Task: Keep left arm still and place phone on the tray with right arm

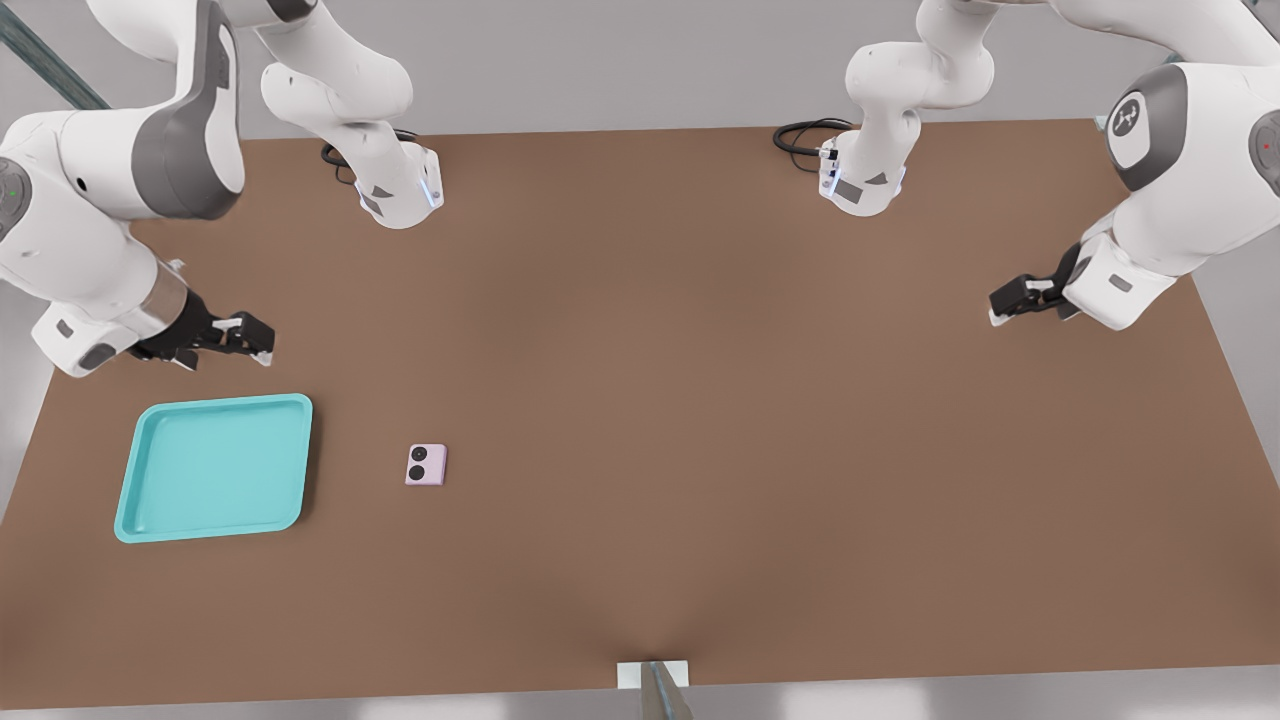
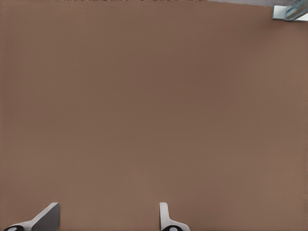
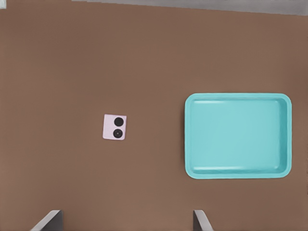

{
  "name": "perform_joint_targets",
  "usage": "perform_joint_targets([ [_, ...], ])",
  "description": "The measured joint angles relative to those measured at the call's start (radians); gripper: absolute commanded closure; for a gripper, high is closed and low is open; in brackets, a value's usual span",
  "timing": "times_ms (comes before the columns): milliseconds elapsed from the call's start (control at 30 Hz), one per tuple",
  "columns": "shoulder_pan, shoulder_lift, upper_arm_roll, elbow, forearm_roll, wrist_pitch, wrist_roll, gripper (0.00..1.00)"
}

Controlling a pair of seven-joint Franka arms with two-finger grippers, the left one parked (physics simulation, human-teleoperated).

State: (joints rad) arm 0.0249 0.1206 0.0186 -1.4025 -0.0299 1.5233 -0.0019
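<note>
Front view: gripper [image 1: 262, 340] of right arm [image 1: 100, 215] hovering empty beyond tray [image 1: 214, 406]; phone [image 1: 426, 465] flat on table [image 1: 760, 420], lenses up, toward the front view's right of both. Right wrist view: fingers [image 3: 48, 220] spread wide, nothing between; phone [image 3: 115, 127] apart from tray [image 3: 237, 136].

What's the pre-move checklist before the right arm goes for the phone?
1. Phone reachable: lies flat on the table, lenses up, nothing on it. ok.
2. Phone not yet on the tray: it sits apart from it, toward the front view's right. ok.
3. Tray free to receive: nothing lies in it. ok.
4. Claw open: fingers spread apart in the right wrist view, holding nothing. ok.
5. Claw over the phone: it hangs behind the tray's far edge, not above the phone. not ok.
6. Height of claw above table: cannot tell.
</note>
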Motion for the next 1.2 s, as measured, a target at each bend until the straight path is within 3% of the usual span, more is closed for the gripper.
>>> perform_joint_targets([
  [133, 0.001, 0.015, 0.022, -0.015, -0.003, 0.027, 0.007, 0.00],
  [333, 0.214, 0.217, 0.026, -0.068, -0.006, 0.179, 0.058, 0.00],
  [533, 0.200, 0.275, 0.004, -0.254, 0.001, 0.422, 0.145, 0.00],
  [700, 0.203, 0.344, 0.005, -0.280, 0.003, 0.554, 0.237, 0.00],
  [1200, 0.181, 0.432, 0.015, -0.353, 0.038, 0.712, 0.389, 0.00],
])
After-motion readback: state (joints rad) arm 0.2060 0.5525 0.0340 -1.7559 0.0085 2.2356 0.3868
